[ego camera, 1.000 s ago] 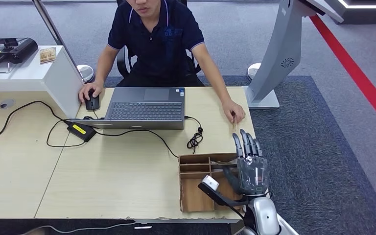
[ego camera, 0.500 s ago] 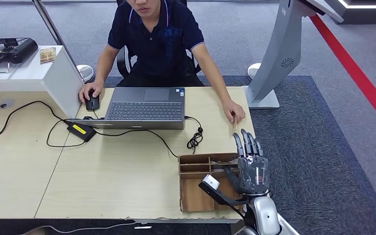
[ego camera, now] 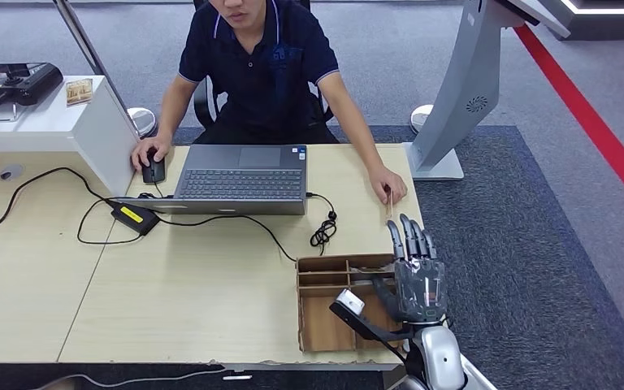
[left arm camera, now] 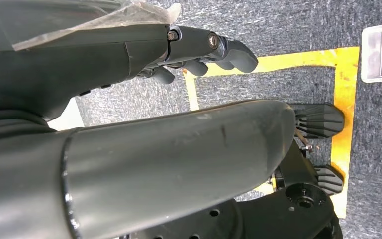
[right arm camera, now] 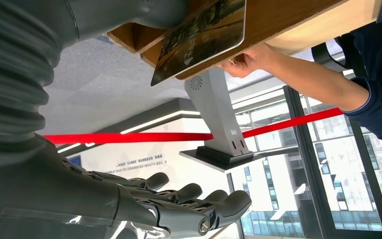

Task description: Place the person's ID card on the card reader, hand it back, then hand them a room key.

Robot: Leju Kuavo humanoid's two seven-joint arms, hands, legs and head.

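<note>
My right hand [ego camera: 417, 276] stands with straight, spread fingers at the table's front right corner, its thumb reaching into a wooden organizer box [ego camera: 325, 272]. Nothing is in its grasp. In the right wrist view a printed card [right arm camera: 199, 37] sticks out of the box just beside my thumb [right arm camera: 144, 10]. The person's hand [ego camera: 388, 185] rests on the table beyond my fingertips, holding a thin card [ego camera: 388, 205] on edge. A black card reader [ego camera: 16, 81] sits on a white stand at the far left. My left hand [left arm camera: 204, 50] hangs over the floor, holding nothing.
An open laptop [ego camera: 242, 180] with a cable [ego camera: 322, 231] lies between the person and the box. The person's other hand is on a mouse [ego camera: 153, 169]. A grey kiosk pillar [ego camera: 463, 89] stands right of the table. A small card [ego camera: 79, 91] lies beside the reader.
</note>
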